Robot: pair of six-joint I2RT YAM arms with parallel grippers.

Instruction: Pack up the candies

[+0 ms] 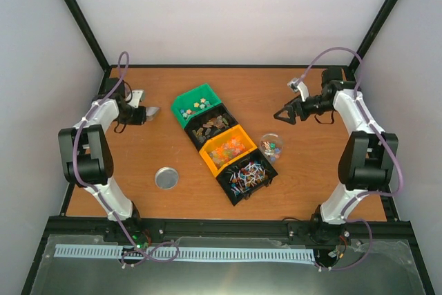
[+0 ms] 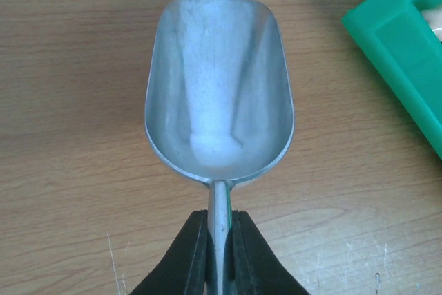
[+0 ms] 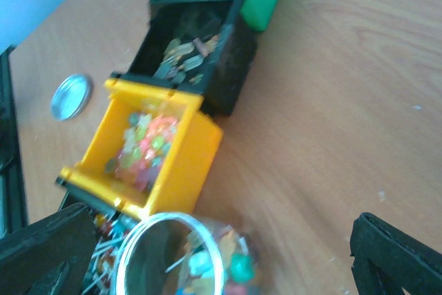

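- Wooden table [image 1: 311, 126] carries a diagonal row of four bins [image 1: 206, 150], green at far left, black at near right;
- Left gripper [image 2: 219, 236] is clamped on the handle of an empty scoop [image 2: 219, 88], left of the green bin [image 2: 404, 39];
- Right gripper [image 1: 282, 116] hangs spread wide, holding nothing, right of the row;
- Clear jar [image 1: 271, 145] stands just right of the yellow bin [image 3: 186, 164];
- Round lid [image 1: 166, 177] lies left of the row;
- Candies [image 3: 146, 144] fill the bins; some are in the jar.

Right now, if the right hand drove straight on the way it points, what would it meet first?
Probably the row of bins, near where the yellow bin meets the black one beside the green; the clear jar lies low and off to the side. Height is unclear, so it might pass over the rim.
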